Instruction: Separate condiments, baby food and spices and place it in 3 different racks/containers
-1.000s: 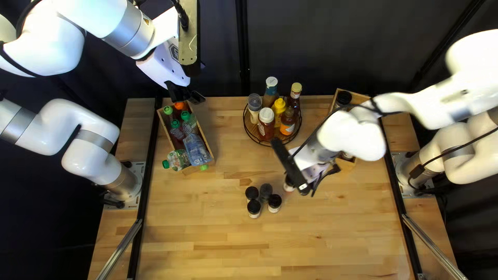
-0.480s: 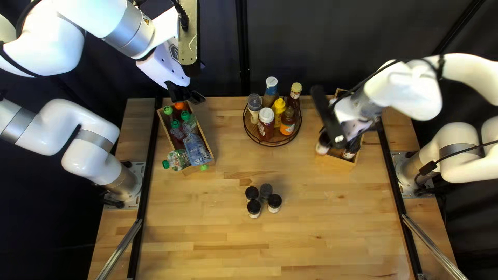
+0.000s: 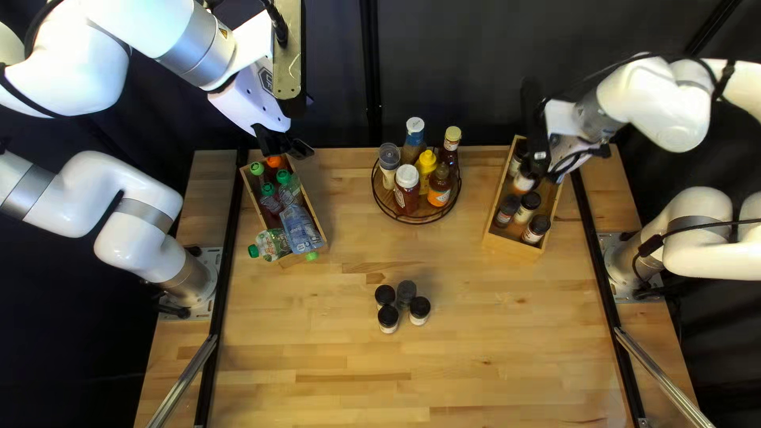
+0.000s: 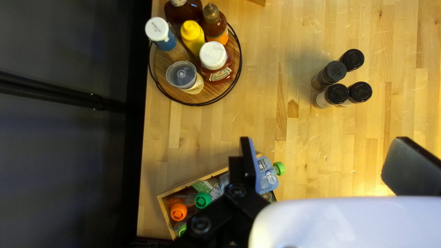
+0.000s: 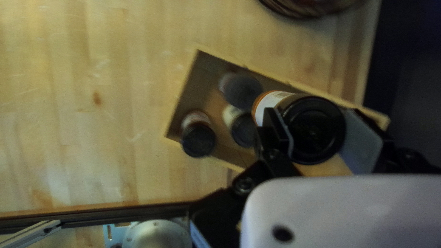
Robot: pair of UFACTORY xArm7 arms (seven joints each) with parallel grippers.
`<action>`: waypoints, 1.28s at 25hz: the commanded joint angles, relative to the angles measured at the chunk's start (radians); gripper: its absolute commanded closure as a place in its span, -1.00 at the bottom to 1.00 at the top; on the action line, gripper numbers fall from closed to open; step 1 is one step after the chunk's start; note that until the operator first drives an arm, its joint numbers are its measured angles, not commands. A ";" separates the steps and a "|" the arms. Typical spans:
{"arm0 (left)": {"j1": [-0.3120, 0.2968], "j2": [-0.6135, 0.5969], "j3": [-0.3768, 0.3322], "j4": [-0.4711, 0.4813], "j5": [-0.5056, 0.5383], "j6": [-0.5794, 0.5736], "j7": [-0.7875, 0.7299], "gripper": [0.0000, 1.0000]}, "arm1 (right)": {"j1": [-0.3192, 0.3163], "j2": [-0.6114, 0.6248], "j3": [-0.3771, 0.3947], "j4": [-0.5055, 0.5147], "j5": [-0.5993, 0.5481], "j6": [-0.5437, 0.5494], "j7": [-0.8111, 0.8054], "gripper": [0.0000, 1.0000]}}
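While reaching over the far half of the right wooden box (image 3: 514, 247), am gripping a black-lidded spice jar (image 5: 314, 128) in the right gripper (image 3: 542, 162), both pads against it from opposite sides. Cannot tell of any contact between its base and the box floor. See three more spice jars (image 5: 198, 138) in the box's near half, close beside the held one, and a tight squeeze there between the side walls.

Have the left gripper (image 3: 287, 149) wide apart, with nothing between its fingers, high by the far end of the left wooden box (image 3: 315, 215). In that box, see baby food pouches (image 3: 300, 226) with green and orange caps, some jutting past its near edge toward the bare wood.

Between the boxes, close to the far edge of the tabletop (image 3: 491, 372), find a round wire-rimmed tray (image 3: 418, 221) full of condiment bottles (image 3: 426, 162), packed nearly to the rim, with open wood on either side of it. Nearer, well apart from tray and boxes, see four black-lidded jars (image 3: 420, 307) upright in a close cluster. Around them, have broad room for moving, widest toward the near edge and across to the black rail (image 3: 610, 293) on the right.
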 commanded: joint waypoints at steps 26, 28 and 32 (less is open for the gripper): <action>0.000 0.000 0.000 0.000 0.000 0.000 0.000 -1.00 | -0.159 0.049 -0.129 -0.234 -0.087 -0.303 0.015 1.00; 0.000 0.000 0.000 0.000 0.000 0.000 0.000 -1.00 | -0.162 0.068 -0.137 -0.242 -0.086 -0.326 0.014 1.00; 0.000 0.000 0.000 0.000 0.000 0.000 0.000 -1.00 | -0.174 0.095 -0.151 -0.272 -0.091 -0.374 0.014 0.88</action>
